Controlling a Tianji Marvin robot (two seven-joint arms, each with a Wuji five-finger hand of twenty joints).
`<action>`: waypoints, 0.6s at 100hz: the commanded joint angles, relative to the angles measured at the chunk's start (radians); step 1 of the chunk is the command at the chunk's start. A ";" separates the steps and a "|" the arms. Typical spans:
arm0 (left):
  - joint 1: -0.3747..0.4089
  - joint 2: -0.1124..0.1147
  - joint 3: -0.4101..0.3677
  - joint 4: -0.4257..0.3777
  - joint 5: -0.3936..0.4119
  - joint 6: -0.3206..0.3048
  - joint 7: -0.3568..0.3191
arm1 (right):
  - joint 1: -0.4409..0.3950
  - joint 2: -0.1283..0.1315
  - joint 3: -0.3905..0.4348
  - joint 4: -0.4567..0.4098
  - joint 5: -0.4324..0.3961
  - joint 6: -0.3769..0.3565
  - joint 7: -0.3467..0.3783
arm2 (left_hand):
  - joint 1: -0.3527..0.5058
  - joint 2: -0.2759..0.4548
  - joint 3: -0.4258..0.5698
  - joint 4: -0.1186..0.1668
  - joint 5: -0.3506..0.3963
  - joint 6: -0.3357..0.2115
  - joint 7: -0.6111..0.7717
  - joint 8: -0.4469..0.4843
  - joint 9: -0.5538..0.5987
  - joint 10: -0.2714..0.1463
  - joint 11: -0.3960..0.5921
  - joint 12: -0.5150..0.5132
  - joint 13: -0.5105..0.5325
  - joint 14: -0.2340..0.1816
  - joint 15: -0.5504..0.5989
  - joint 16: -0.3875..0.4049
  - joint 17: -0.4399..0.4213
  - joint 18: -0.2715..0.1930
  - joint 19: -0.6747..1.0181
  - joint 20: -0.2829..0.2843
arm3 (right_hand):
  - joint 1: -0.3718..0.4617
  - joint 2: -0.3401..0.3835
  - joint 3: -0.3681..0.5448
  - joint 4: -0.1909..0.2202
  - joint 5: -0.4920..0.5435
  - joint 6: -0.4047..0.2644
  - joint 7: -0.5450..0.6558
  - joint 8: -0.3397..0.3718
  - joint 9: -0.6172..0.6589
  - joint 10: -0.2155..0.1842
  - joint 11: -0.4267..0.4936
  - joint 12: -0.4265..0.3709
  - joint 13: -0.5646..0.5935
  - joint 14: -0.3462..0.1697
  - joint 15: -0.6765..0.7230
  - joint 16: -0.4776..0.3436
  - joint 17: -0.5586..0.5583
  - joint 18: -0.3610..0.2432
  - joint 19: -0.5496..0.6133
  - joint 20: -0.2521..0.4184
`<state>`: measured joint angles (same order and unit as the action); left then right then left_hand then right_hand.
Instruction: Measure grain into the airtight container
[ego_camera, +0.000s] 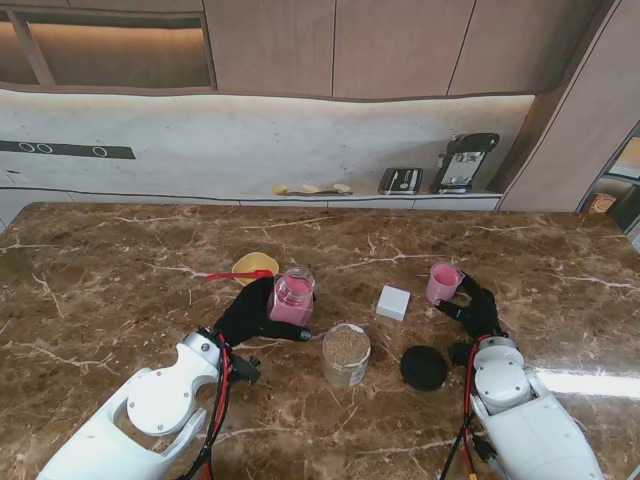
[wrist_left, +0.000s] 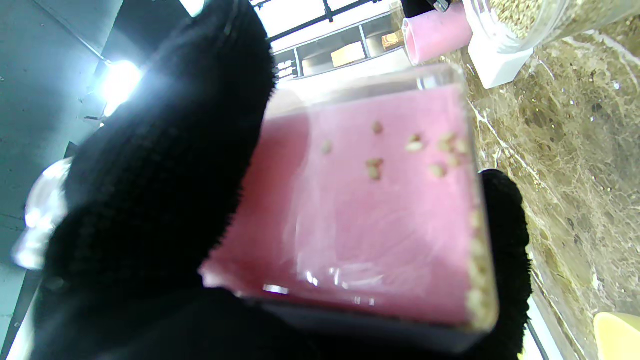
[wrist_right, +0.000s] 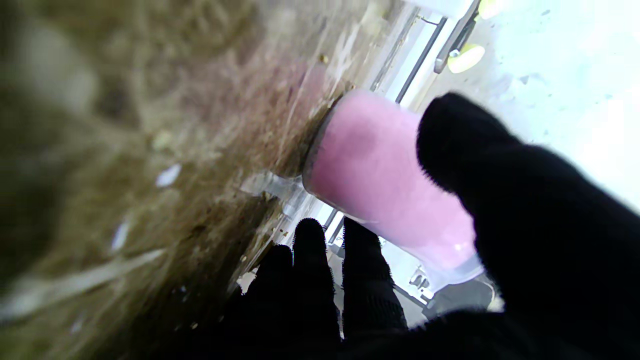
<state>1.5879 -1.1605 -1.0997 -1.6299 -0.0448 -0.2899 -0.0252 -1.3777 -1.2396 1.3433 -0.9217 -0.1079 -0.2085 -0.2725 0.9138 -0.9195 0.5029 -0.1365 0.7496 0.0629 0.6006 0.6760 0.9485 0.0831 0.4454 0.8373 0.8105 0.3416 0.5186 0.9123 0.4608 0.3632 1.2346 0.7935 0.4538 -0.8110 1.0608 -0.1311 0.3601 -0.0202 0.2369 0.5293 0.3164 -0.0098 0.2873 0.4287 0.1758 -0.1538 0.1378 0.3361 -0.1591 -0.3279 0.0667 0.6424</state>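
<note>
My left hand (ego_camera: 252, 313) is shut on a clear, pink-lined container (ego_camera: 292, 297), holding it upright just left of the grain jar. In the left wrist view the container (wrist_left: 370, 210) fills the frame with a few grains stuck inside, between my black fingers (wrist_left: 165, 165). The open glass jar of grain (ego_camera: 346, 354) stands at the centre, nearer to me. A pink cup (ego_camera: 443, 283) stands on the table at the right. My right hand (ego_camera: 472, 310) is open beside it. In the right wrist view the thumb (wrist_right: 500, 190) and fingers (wrist_right: 312, 260) bracket the cup (wrist_right: 380, 180); contact is unclear.
A round black lid (ego_camera: 424, 368) lies flat between the jar and my right arm. A small white box (ego_camera: 393, 302) sits between the container and the cup. A yellow bowl with a red utensil across it lies beyond my left hand. The brown marble table (ego_camera: 120, 280) extends all around.
</note>
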 joint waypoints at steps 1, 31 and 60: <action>0.000 -0.002 0.006 0.003 -0.001 0.005 0.000 | -0.025 -0.005 -0.013 0.046 0.015 0.022 0.053 | 0.268 0.588 0.247 -0.011 0.228 -0.197 0.400 0.021 0.056 -0.098 0.114 0.030 0.093 -0.073 0.181 0.044 -0.004 0.004 0.024 0.019 | -0.021 -0.099 0.014 -0.050 -0.057 0.008 -0.019 -0.015 -0.038 -0.013 -0.025 -0.021 0.020 0.088 0.052 0.028 0.121 0.323 0.351 0.033; -0.003 -0.001 0.005 0.004 0.004 0.005 -0.001 | 0.051 0.012 -0.024 0.108 0.065 0.050 0.218 | 0.269 0.588 0.246 -0.011 0.226 -0.195 0.399 0.020 0.056 -0.093 0.113 0.031 0.093 -0.072 0.181 0.044 -0.007 0.006 0.022 0.019 | -0.067 -0.253 0.107 -0.079 -0.135 -0.037 -0.045 0.073 -0.162 -0.004 -0.051 -0.016 -0.073 0.075 -0.004 0.004 0.087 0.284 0.330 0.030; 0.002 0.000 0.000 -0.001 0.011 0.016 -0.001 | 0.097 0.029 -0.045 0.151 0.095 0.070 0.354 | 0.270 0.589 0.244 -0.011 0.227 -0.193 0.398 0.020 0.055 -0.092 0.112 0.032 0.091 -0.071 0.180 0.044 -0.012 0.009 0.021 0.021 | -0.063 -0.273 0.106 -0.082 -0.018 -0.210 0.018 0.209 -0.190 -0.005 -0.237 -0.004 -0.095 0.067 -0.144 -0.067 0.074 0.264 0.271 0.025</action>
<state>1.5841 -1.1607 -1.1006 -1.6299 -0.0362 -0.2805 -0.0267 -1.2618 -1.1829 1.3267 -0.8357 -0.0180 -0.1750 0.0342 0.9138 -0.9195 0.5030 -0.1365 0.7496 0.0629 0.6006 0.6756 0.9485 0.0831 0.4454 0.8373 0.8105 0.3416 0.5186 0.9123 0.4602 0.3632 1.2346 0.7937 0.4122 -1.0435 1.1476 -0.1715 0.3190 -0.1639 0.2378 0.7051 0.1561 -0.0546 0.0933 0.4286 0.0776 -0.2336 -0.0343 0.3220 -0.2730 -0.4252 0.0250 0.6612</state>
